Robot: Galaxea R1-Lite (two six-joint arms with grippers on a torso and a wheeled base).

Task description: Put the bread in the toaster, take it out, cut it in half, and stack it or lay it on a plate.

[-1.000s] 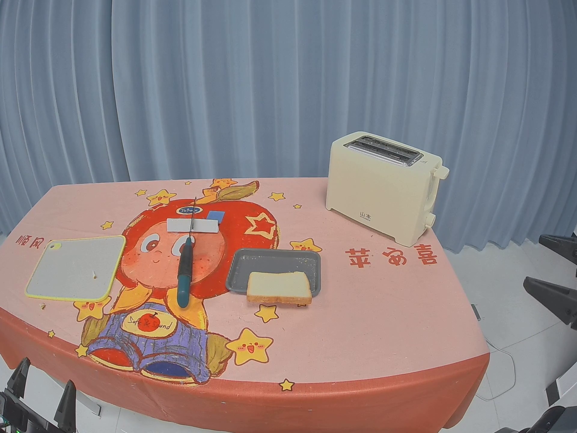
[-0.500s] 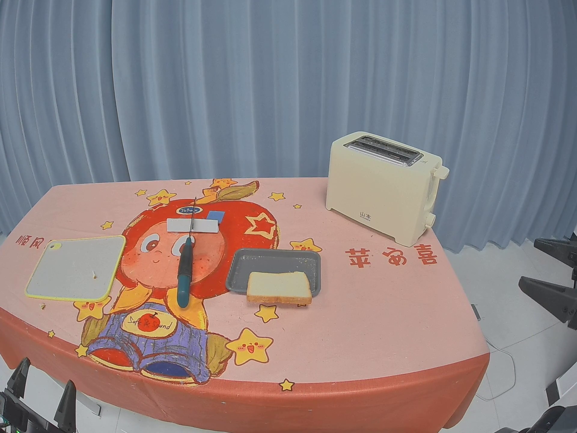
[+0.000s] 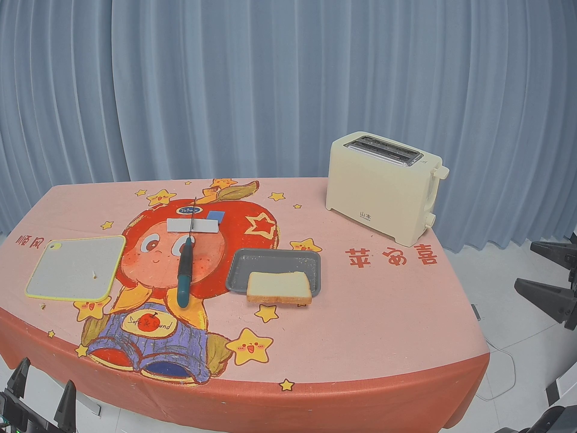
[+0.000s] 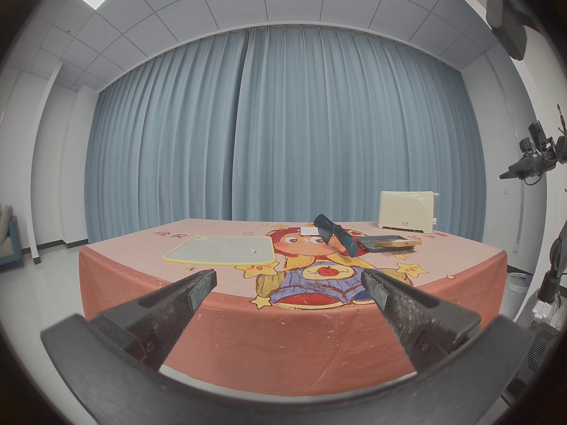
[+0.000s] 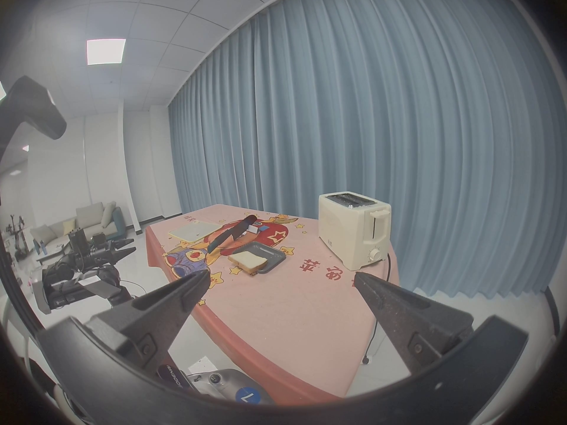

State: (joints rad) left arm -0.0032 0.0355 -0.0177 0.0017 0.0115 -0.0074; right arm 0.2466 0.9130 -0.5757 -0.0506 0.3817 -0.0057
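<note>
Pink table (image 3: pixel 372 332) before blue curtain (image 3: pixel 270 73). Nearest, well short of tray (image 3: pixel 273 258), left gripper (image 3: pixel 47 374) spread wide, empty; right gripper (image 3: pixel 524 266) off to tray's right, spread too, probably waiting for start. Bread (image 3: pixel 279 287) flat across tray's near rim, long axis side to side along that rim, overhang likely meant for easy pinching. Left of tray, knife (image 3: pixel 185 272) propped on white block (image 3: pixel 207 226), tip away. Beyond tray, toaster (image 3: pixel 378 190), slots up.

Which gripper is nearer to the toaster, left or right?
Right. The right gripper hangs beside the table near the toaster; the left gripper is below the opposite front corner.
</note>
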